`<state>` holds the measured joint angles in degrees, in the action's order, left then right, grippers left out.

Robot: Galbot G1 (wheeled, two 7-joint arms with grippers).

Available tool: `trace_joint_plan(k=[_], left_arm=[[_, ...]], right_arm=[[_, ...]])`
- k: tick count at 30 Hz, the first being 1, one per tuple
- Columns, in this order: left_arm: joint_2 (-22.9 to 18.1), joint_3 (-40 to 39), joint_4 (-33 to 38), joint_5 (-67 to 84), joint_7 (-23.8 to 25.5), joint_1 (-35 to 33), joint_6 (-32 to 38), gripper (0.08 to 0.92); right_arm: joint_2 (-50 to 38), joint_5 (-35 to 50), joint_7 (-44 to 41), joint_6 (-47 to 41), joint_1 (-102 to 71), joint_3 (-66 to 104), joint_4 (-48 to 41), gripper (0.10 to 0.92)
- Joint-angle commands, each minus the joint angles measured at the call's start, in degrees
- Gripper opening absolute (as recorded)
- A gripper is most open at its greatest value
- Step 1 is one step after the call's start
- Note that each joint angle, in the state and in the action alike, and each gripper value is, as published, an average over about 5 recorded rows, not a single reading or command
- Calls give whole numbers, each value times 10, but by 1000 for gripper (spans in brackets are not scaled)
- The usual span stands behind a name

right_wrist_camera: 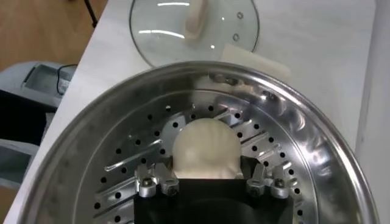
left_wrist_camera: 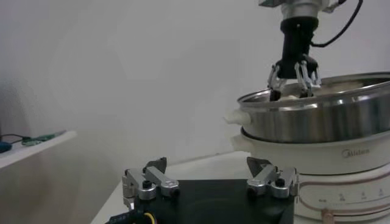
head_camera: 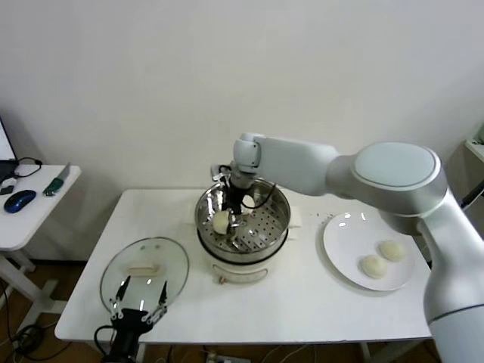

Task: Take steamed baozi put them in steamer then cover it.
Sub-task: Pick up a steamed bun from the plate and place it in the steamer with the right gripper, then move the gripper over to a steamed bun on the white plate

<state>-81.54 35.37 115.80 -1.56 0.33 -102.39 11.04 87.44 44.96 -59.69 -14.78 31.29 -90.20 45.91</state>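
The steel steamer (head_camera: 278,203) stands on its white pot base mid-table. My right gripper (head_camera: 234,218) reaches down into it and is opening around a steamed baozi (right_wrist_camera: 205,149), just above the perforated floor (right_wrist_camera: 122,164). In the head view a cream baozi (head_camera: 220,221) shows at the fingertips in the basket's left part. Two more baozi (head_camera: 373,265) (head_camera: 392,250) lie on the white plate (head_camera: 344,238) at the right. The glass cover (head_camera: 168,261) lies flat at the front left and also shows in the right wrist view (right_wrist_camera: 164,27). My left gripper (head_camera: 140,301) is open and empty at the table's front edge, beside the cover.
In the left wrist view the steamer (left_wrist_camera: 323,112) and pot base (left_wrist_camera: 341,161) stand close ahead of the left gripper (left_wrist_camera: 210,178), with the right gripper (left_wrist_camera: 294,82) above the rim. A side table (head_camera: 34,215) with a blue mouse (head_camera: 19,200) stands at the far left. The wall is close behind.
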Motion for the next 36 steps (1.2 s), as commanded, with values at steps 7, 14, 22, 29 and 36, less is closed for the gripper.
trace_joint_plan(k=[7, 14, 22, 29, 36], left_arm=[[1, -2, -2, 0, 0, 3, -2, 823], [2, -2, -4, 1, -1, 1, -2, 823], [4, -2, -6, 1, 0, -1, -5, 823], [2, -3, -5, -2, 0, 3, -12, 823], [1, -1, -5, -7, 0, 1, -17, 823]], right_arm=[[-9, -13, 1, 0, 4, 11, 6, 819], [-115, -15, -30, 20, 112, -9, 105, 823], [-305, -59, -50, 34, 191, -32, 225, 823], [-458, -177, -52, 36, 146, -1, 286, 823], [-558, -302, -53, 46, 14, 66, 296, 823]])
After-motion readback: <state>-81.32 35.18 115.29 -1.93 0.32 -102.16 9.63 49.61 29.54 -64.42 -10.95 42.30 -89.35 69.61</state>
